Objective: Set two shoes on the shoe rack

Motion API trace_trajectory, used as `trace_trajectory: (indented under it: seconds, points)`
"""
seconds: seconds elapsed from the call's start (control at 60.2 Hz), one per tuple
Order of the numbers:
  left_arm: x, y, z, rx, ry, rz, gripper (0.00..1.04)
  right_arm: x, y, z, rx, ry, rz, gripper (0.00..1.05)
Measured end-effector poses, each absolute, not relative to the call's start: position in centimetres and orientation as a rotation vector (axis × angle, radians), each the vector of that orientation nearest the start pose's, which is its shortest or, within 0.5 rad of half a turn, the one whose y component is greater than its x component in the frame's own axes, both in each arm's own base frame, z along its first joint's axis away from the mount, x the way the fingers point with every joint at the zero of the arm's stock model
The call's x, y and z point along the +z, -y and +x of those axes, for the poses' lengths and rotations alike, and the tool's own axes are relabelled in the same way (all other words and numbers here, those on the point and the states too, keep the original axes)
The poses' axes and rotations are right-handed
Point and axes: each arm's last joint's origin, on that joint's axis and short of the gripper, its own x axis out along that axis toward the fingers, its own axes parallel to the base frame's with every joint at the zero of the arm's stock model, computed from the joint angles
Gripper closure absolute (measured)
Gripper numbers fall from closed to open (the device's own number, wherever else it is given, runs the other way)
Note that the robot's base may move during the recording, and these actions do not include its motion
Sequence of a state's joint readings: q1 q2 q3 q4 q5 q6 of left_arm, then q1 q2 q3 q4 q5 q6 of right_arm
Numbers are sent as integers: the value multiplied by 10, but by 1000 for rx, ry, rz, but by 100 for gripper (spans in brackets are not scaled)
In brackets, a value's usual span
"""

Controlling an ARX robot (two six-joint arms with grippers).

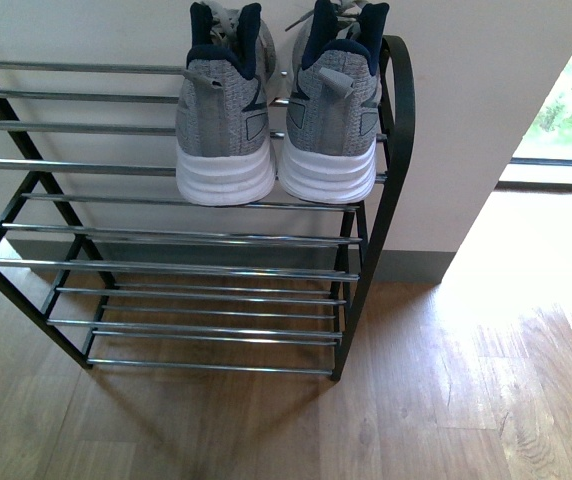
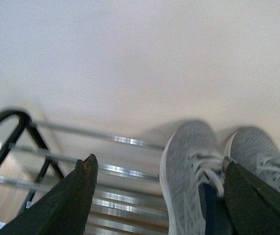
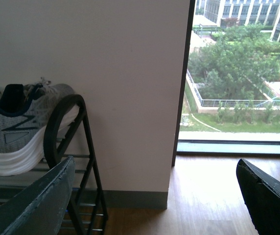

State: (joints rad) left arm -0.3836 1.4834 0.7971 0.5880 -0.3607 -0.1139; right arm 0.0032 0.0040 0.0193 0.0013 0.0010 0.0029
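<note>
One shoe rack (image 1: 166, 268) stood on the wooden floor (image 1: 446, 400) against a pale wall (image 1: 486, 80). On its top tier, at the right end, sat the left shoe (image 1: 224, 130) and the right shoe (image 1: 334, 125). They were two in all, grey with white soles, close together, with heels toward the camera and toes toward the wall. The right shoe sat just beside the rack's curved side post. Further right was one window (image 1: 566, 110).

The left pincer (image 2: 158, 160) hung open and empty above the rack, its two fingers (image 2: 76, 196) spread wide. Both shoes lay below it, one showing between the fingers and the other partly hidden behind a finger.

The right pincer (image 3: 154, 162) was also open and empty, off the rack's right end. One shoe showed beyond one finger, well apart from it.
</note>
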Motion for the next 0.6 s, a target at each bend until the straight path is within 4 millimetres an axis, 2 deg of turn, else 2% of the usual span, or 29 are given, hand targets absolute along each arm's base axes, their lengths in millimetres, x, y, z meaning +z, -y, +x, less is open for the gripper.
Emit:
trace_trajectory:
  seconds: [0.05,0.116,0.349,0.598]
  points:
    - [239,91,281,-8,-13,-62,57,170,0,97,3,17,3,9]
    - [232,75,265,1,10,-43,70,170,0,97,3,17,3,9]
    - [207,48,228,-10,-11,-17,104,170,0,97,3,17,3,9]
    - [191,25,192,-7,-4,-11,104,170,0,97,3,17,3,9]
